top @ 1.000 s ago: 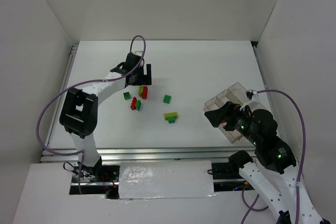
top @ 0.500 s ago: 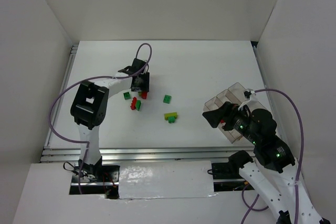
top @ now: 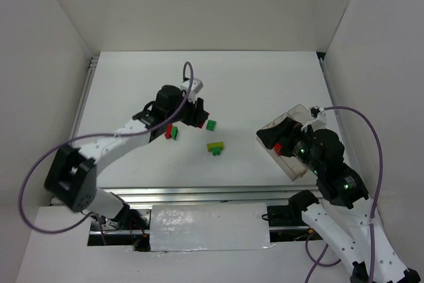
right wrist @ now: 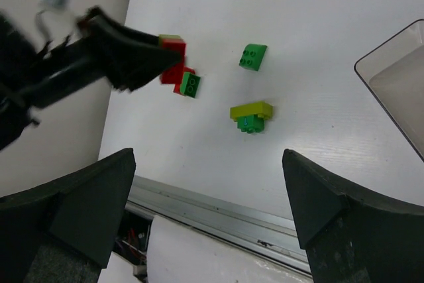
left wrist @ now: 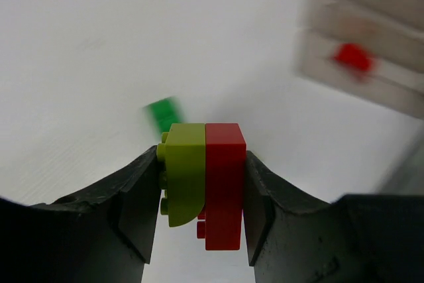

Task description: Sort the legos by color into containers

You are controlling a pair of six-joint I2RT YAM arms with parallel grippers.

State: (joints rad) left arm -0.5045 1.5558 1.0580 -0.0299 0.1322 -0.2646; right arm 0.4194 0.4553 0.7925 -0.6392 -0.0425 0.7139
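My left gripper (top: pixel 199 114) is shut on a yellow-green lego (left wrist: pixel 182 173) and a red lego (left wrist: pixel 224 183) stuck side by side, held above the table. On the table lie a dark green lego (top: pixel 211 124), a yellow-green lego on a green one (top: pixel 215 147), and a red and green pair (top: pixel 171 132). The clear container tray (top: pixel 296 113) stands at the right, partly hidden by my right arm. A red lego (left wrist: pixel 352 56) lies in it. My right gripper (top: pixel 268 140) hangs open beside the tray, with nothing between its fingers (right wrist: pixel 93 203).
White walls close in the table on the left, back and right. A metal rail (top: pixel 199 193) runs along the near edge. The right wrist view shows the left gripper (right wrist: pixel 126 51) and the tray's corner (right wrist: pixel 397 84).
The left gripper shut on the yellow-green and red pair at the back-left cluster, then lifted and swung right with it. The right arm shifted slightly.
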